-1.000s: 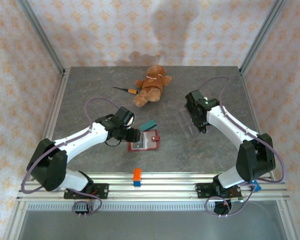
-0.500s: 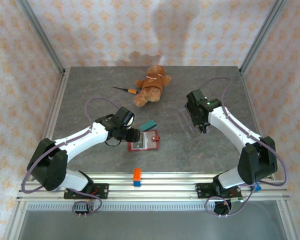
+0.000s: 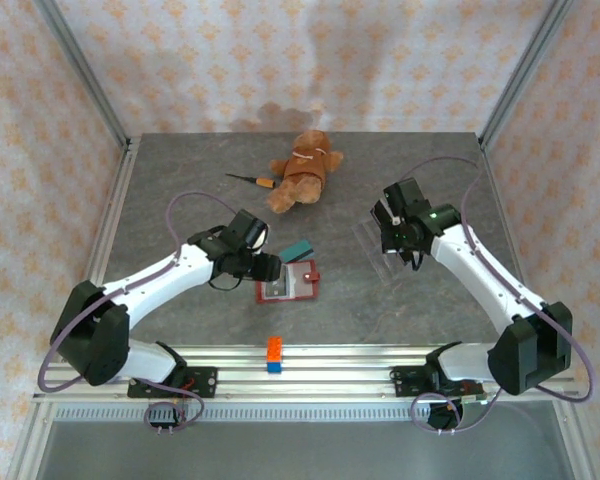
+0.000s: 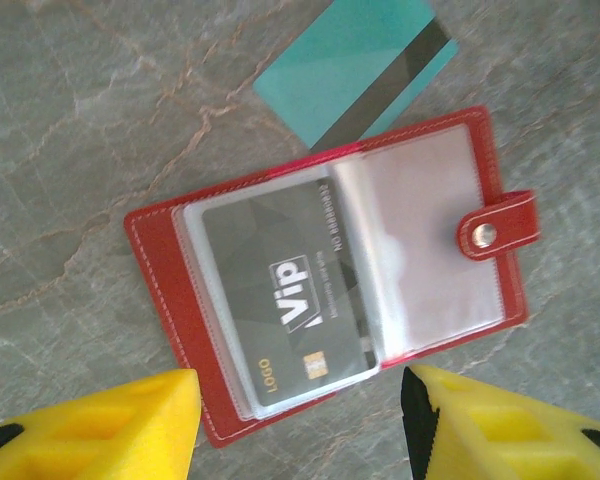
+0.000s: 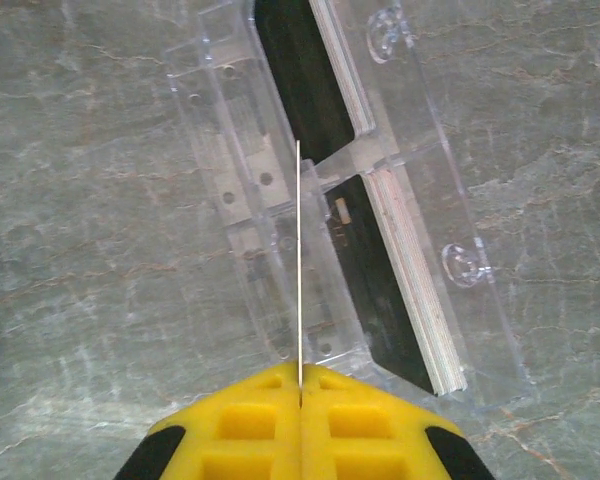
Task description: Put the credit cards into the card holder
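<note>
Hovering w/ left gripper (image 4: pixel 300 400) low over card holder (image 4: pixel 330 270), spread wide and gripping nothing. Prob. parked so to keep the sleeves in wrist-cam sight and be ready to pin the cover. Laid open and flat, approx. mid-table (image 3: pixel 180 190), toward the near edge. Already loaded w/ a grey VIP card (image 4: pixel 290 290) in the left clear sleeve. Right sleeve apparently empty, w/ snap tab (image 4: pixel 495 228) undone at its outer edge. Just past the holder's far edge, touching it or slipped slightly under: teal card (image 4: pixel 355 70), stripe side up, not yet in.

Toward the table's right edge, pinching a thin card (image 5: pixel 299 270) w/ right gripper (image 5: pixel 300 385), shut tight on the card's near end. Seen edge-on only, so can't tell colour. Held upright above acrylic stand (image 5: pixel 230 200), w/ two stacks of dark cards (image 5: pixel 300 80) lying in it. Upright hold prob. suits sliding edge-first into a sleeve. Next, by judgement: carry across to the holder, well apart from here. Risk: narrow pinch, so may pivot en route.
</note>
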Controlling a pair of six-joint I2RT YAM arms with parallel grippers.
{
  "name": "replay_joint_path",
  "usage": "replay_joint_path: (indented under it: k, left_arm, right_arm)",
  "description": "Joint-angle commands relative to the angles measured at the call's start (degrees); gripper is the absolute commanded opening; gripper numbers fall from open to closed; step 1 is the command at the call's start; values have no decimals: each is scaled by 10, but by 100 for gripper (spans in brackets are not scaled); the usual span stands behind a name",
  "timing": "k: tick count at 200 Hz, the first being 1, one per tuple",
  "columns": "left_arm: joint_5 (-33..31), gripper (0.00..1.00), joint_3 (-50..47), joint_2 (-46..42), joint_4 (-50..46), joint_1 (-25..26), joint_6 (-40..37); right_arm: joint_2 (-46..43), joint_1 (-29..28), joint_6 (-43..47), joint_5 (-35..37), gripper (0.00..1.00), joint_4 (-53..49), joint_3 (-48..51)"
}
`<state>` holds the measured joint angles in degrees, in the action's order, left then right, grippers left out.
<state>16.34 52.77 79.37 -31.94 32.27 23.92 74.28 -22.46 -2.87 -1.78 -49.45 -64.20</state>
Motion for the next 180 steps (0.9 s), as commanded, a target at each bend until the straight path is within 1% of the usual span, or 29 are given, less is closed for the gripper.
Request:
replay_joint_path:
  k: [1, 25, 32, 43, 46, 55, 65, 71, 75, 79, 89, 95, 105, 126, 139, 146, 155, 180]
  left_arm:
    - [27, 57, 29, -33, -7, 3, 9]
    - [104, 58, 50, -58, 38, 1, 40]
    - [128, 58, 55, -68, 56, 1, 52]
    - [160, 59, 54, -83, 103, 1, 70]
    - [167, 60, 53, -88, 118, 1, 88]
    - [184, 62, 48, -100, 162, 1, 109]
    - [201, 72, 47, -109, 204, 1, 127]
    - [209, 82, 49, -111, 225, 1, 135]
    - [214, 86, 52, -112, 237, 1, 141]
    - [219, 92, 55, -112, 247, 1, 146]
    - [232, 96, 63, -110, 270, 1, 158]
    - [241, 97, 63, -109, 289, 1, 169]
    - [256, 99, 54, -107, 345, 1, 199]
    - [289, 95, 26, -97, 507, 2, 311]
    - [304, 93, 7, -92, 628, 2, 387]
    - [303, 93, -3, -92, 673, 3, 413]
    - [302, 93, -5, -94, 688, 3, 423]
    - [307, 92, 4, -93, 674, 3, 418]
  right_arm:
    - [-29, 0, 0, -46, 0, 0, -29]
    - [-61, 0, -9, -100, 0, 22, -39]
    - [-86, 1, -15, -117, 0, 36, -40]
    - [-107, 1, -33, -145, 0, 63, -39]
    - [-113, 1, -38, -156, 0, 73, -38]
    - [-130, 1, -59, -184, 0, 106, -30]
    - [-147, 1, -88, -215, 0, 152, -15]
    - [-160, 1, -108, -233, 0, 186, -2]
    - [-166, 1, -122, -242, 0, 207, 7]
    - [-173, 1, -135, -252, 0, 233, 16]
    - [-186, 1, -175, -279, 0, 301, 43]
    - [-193, 1, -202, -295, 0, 344, 59]
    - [-200, 0, -253, -316, 0, 420, 87]
    - [-202, -3, -392, -360, 0, 589, 141]
    - [-203, -11, -439, -356, 0, 637, 156]
    - [-205, -15, -454, -349, 0, 650, 160]
    - [-205, -24, -466, -345, 0, 668, 164]
    - [-203, -55, -482, -334, 0, 713, 177]
